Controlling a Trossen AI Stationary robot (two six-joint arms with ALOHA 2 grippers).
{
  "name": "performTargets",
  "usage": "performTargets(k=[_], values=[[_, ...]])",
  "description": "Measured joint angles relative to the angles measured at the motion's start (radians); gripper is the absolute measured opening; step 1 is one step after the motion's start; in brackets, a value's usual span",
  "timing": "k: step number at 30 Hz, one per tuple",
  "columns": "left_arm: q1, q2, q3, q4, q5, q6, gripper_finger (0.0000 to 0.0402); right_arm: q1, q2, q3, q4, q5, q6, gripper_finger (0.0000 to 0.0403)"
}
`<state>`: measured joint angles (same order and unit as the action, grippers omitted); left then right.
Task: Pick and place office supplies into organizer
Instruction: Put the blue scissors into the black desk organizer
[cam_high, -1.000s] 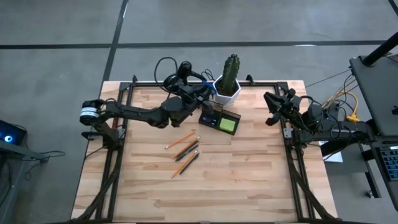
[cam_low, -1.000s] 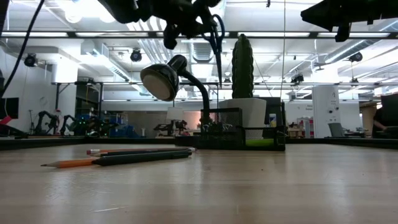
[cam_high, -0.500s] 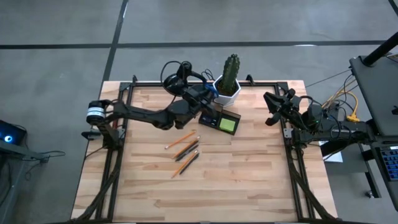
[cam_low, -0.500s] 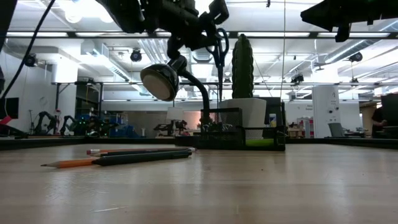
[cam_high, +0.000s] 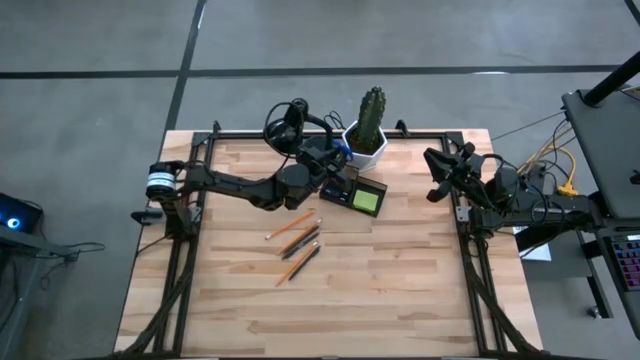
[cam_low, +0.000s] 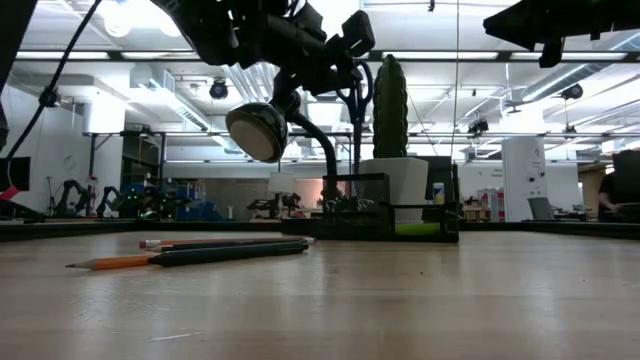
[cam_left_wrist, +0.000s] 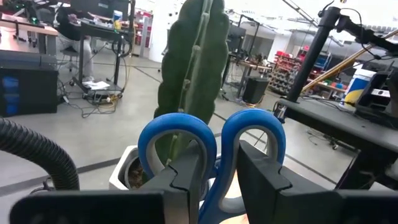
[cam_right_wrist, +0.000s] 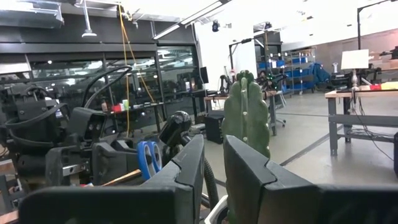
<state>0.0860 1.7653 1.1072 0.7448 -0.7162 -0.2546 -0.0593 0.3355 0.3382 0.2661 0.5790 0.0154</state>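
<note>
A: What's changed in the last second?

B: The left gripper (cam_high: 322, 160) has lowered the scissors (cam_left_wrist: 211, 146) further, toward the organizer; it now hangs over the organizer (cam_high: 352, 190) at its lamp-side end, with the lamp (cam_low: 258, 130) just behind it; in the low view the blades hang straight down from it, not yet inside the box.

A: So the drop is close?

B: I'd judge so; a short descent into the tall compartment right below, then release.

A: How's the grip?

B: Its fingers are pinched on the scissors at the blue handles, loops sticking out past the fingertips; the arm is stretched long from the table's left edge, wrist raised.

A: And the rest?

B: The green sticky pad (cam_high: 367, 200) already sits in the organizer, beside and below the gripper; the pencils (cam_high: 296, 240) lie on the table (cam_high: 400, 290) nearer the front, well apart from it; the right gripper (cam_high: 437, 176) waits at the right edge, fingers nearly together, holding nothing.
</note>
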Motion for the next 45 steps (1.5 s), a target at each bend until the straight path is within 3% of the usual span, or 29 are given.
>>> performTargets(k=[4, 9, 17, 27, 45], values=[[0.002, 0.0, -0.001, 0.0, 0.021, 0.0, 0.0068, 0.0, 0.0, 0.0, 0.0, 0.0, 0.0, 0.0053], [0.024, 0.0, -0.003, 0.0, 0.203, -0.001, 0.0068, 0.0, 0.0, 0.0, 0.0, 0.0, 0.0, 0.0053], [0.066, 0.0, -0.003, 0.003, 0.345, 0.0, 0.0068, 0.0, 0.0, 0.0, 0.0, 0.0, 0.004, 0.0053], [0.095, 0.0, -0.003, 0.0, 0.426, 0.001, 0.0068, 0.0, 0.0, 0.0, 0.0, 0.0, 0.011, 0.0053], [0.109, 0.0, -0.031, -0.042, 0.429, 0.0, 0.0068, 0.0, 0.0, 0.0, 0.0, 0.0, 0.011, 0.0053]])
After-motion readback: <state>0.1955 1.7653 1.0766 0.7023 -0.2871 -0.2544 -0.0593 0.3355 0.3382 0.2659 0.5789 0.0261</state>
